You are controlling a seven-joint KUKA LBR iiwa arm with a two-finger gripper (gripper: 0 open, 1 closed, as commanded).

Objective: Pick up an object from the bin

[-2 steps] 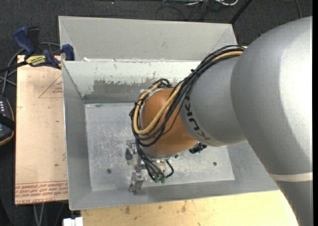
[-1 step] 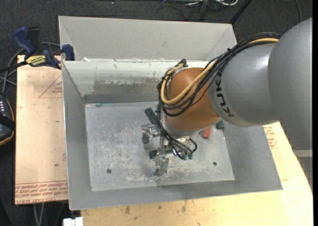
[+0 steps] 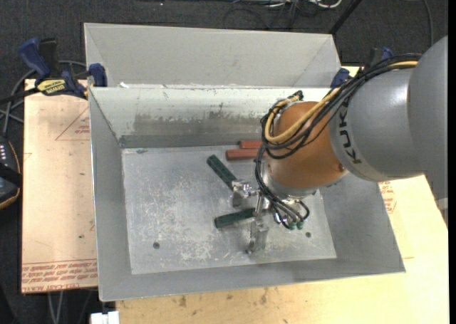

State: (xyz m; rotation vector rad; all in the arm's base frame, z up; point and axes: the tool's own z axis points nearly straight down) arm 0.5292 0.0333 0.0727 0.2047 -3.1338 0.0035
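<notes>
My gripper [image 3: 254,237] reaches down to the bin floor right of centre, close to the front, under the arm's orange cover. A tool with two dark green handles [image 3: 233,219] lies spread open just to its left. One handle points to the back left and the other lies by the gripper's tip; whether they touch I cannot tell. The tool's metal joint sits at the edge of the cover. Two reddish-brown bars lie side by side at the foot of the back wall, partly hidden by the cover.
The arm and its orange cover with looped cables hang over the right half of the bin and hide the floor there. The bin's sloped walls rise on every side. Bare scuffed floor stretches across the left half.
</notes>
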